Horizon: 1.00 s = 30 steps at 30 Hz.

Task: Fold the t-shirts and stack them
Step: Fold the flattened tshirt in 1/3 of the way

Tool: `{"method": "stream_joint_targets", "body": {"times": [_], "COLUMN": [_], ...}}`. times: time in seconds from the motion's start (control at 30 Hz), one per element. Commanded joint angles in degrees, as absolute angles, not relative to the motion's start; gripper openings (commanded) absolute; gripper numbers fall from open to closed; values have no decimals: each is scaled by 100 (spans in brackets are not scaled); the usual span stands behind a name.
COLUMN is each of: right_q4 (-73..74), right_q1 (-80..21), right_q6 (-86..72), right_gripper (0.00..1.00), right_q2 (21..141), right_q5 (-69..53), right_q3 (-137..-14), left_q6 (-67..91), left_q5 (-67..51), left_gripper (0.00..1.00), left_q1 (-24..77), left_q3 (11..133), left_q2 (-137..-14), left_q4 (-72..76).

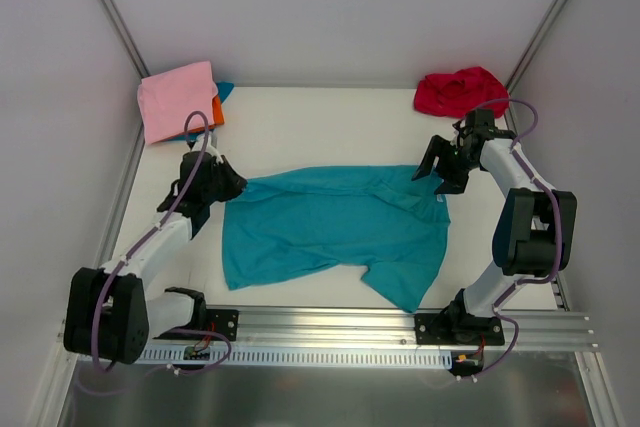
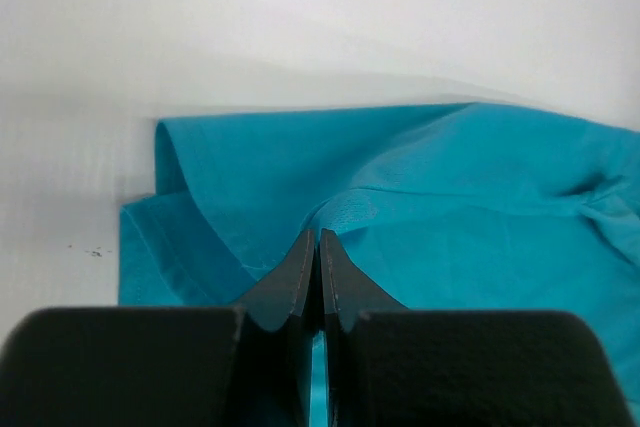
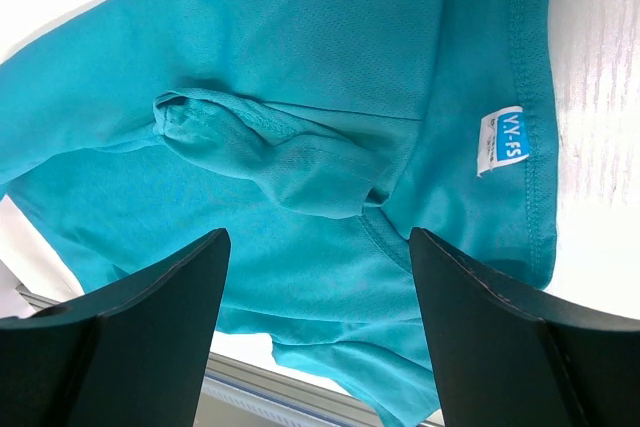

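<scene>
The left fingers (image 2: 318, 272) pinch the soft teal cloth t-shirt (image 1: 330, 222) tight, but the right fingers (image 1: 443, 169) are apart, so a one-sided pull could bunch it up.

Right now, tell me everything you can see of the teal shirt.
The teal shirt is soft knit cloth, spread out unfolded and rumpled across the middle of the table. A small white label sits by the stitched edge at its right end, beside a bunched fold. The left fingers are shut on a pinch of its left edge; the right fingers hang open over the label end.
</scene>
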<state>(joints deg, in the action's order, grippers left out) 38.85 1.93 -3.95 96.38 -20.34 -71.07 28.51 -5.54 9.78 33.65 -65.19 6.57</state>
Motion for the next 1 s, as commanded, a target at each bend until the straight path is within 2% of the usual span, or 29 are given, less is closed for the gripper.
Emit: {"method": "stream_joint_targets", "body": {"times": [0.0, 0.17, 0.43, 0.87, 0.97], "right_q4": [3999, 4034, 3982, 3973, 3981], "right_q1": [193, 193, 193, 193, 193], "right_q6": [-299, -290, -299, -334, -325], "right_gripper": [77, 77, 77, 77, 77], "right_q2": [9501, 9518, 9598, 9563, 9545], "right_q5": [-2030, -2013, -2074, -2118, -2127], "right_q3": [-7154, -7181, -7181, -7172, -7172], "left_q6": [2567, 2303, 2329, 2663, 2663], "left_q5": [-202, -44, 378, 642, 554], "left_gripper": [0, 0, 0, 0, 8], "left_q1": [1063, 1493, 1933, 1977, 1978], "left_q3": [3656, 4113, 3560, 2347, 2407], "left_q2": [-6977, -7383, -6768, -6011, -6178], "left_q4": [791, 352, 325, 422, 396]}}
